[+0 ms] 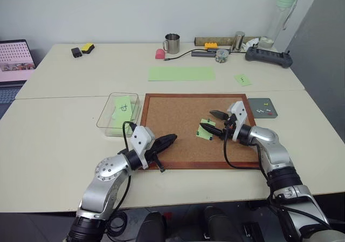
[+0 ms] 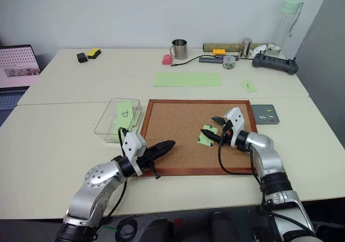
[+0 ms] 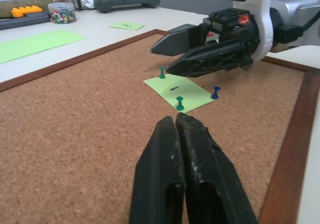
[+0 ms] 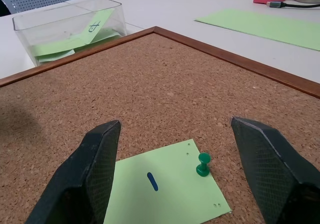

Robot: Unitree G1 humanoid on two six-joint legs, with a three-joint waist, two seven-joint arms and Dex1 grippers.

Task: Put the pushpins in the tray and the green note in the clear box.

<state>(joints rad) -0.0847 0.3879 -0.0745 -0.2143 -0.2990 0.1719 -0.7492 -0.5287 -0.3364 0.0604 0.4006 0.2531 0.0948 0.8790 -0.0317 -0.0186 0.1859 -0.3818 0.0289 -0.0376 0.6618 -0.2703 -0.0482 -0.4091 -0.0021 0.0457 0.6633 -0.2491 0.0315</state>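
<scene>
Close to me, my left gripper [image 1: 171, 139] is shut tight with nothing in it, low over the near part of the cork board [image 1: 178, 112], pointing at the green note [image 3: 179, 91]. That note lies flat near the middle of the board, turned a bit so one corner faces me. Green and blue pushpins [image 4: 203, 164] stand up at its corners. My right gripper [image 1: 213, 121] is open wide, one finger on each side of the note. Bare cork lies all around. Farther left sits the clear box [image 1: 107, 114]. Farther right sits the tray [image 1: 269, 110].
</scene>
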